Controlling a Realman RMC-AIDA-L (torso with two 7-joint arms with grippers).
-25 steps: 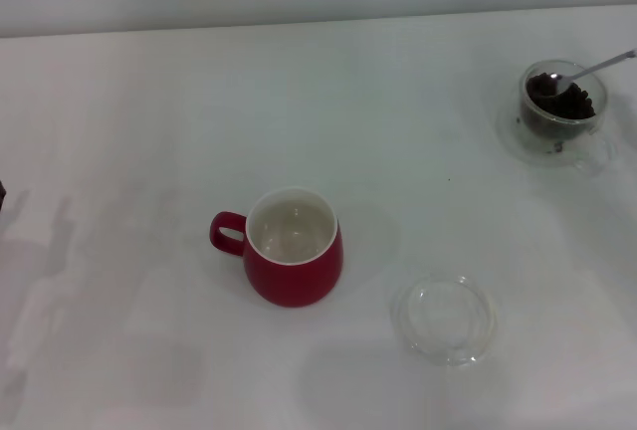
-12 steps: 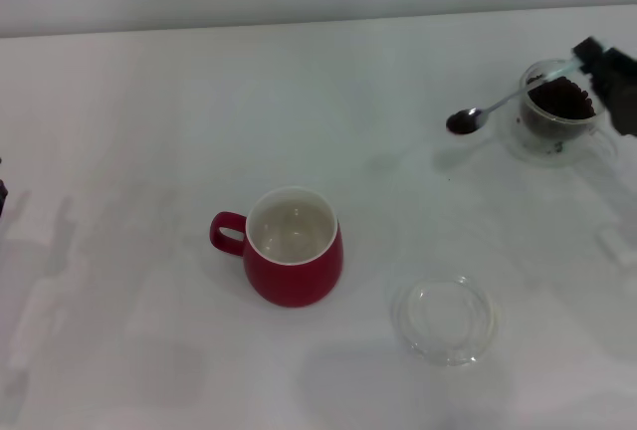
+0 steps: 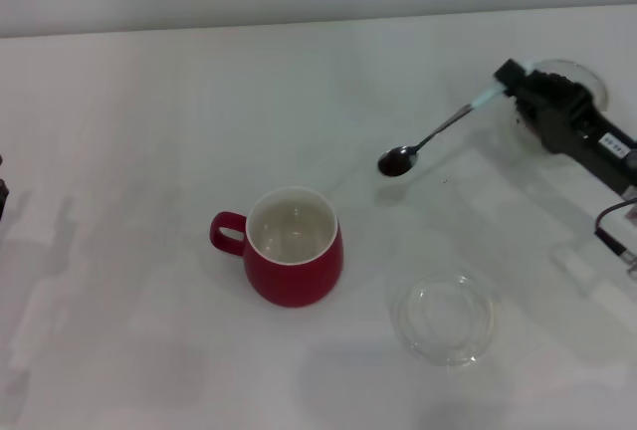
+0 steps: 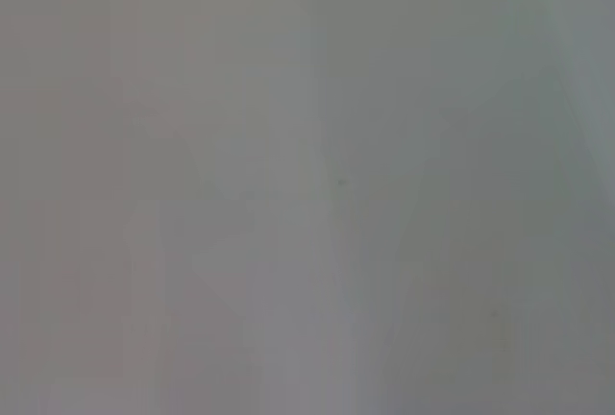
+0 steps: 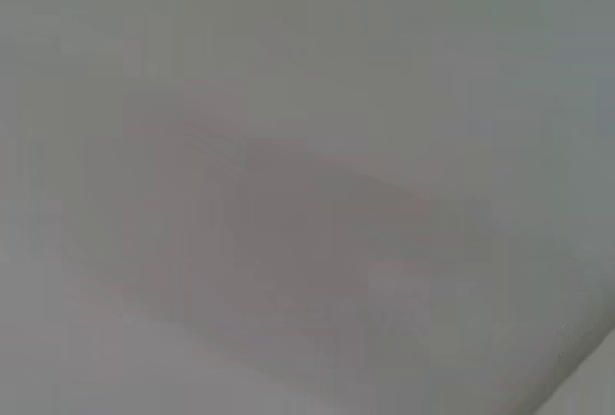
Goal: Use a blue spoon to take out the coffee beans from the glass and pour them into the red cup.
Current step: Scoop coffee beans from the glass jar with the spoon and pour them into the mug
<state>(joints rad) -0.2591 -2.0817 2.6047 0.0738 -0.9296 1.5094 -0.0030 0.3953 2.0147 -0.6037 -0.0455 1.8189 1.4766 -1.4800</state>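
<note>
In the head view the red cup [image 3: 294, 247] stands upright at the table's middle, white inside, with its handle toward the left. My right gripper [image 3: 508, 84] reaches in from the right and is shut on the pale handle of the blue spoon [image 3: 438, 134]. The spoon's bowl holds dark coffee beans [image 3: 397, 162] and hovers to the upper right of the cup, apart from it. The glass [image 3: 577, 74] at the far right is mostly hidden behind the right arm; only its rim shows. Both wrist views show only blank grey surface.
A shallow clear glass dish [image 3: 445, 318] lies on the white table [image 3: 149, 131] to the lower right of the cup. A cable and the right arm's body cross the right edge. A dark bit of the left arm [image 3: 2, 196] shows at the left edge.
The right gripper has lifted the loaded spoon out of the glass and carried it left and toward the cup. The cup and dish have not moved.
</note>
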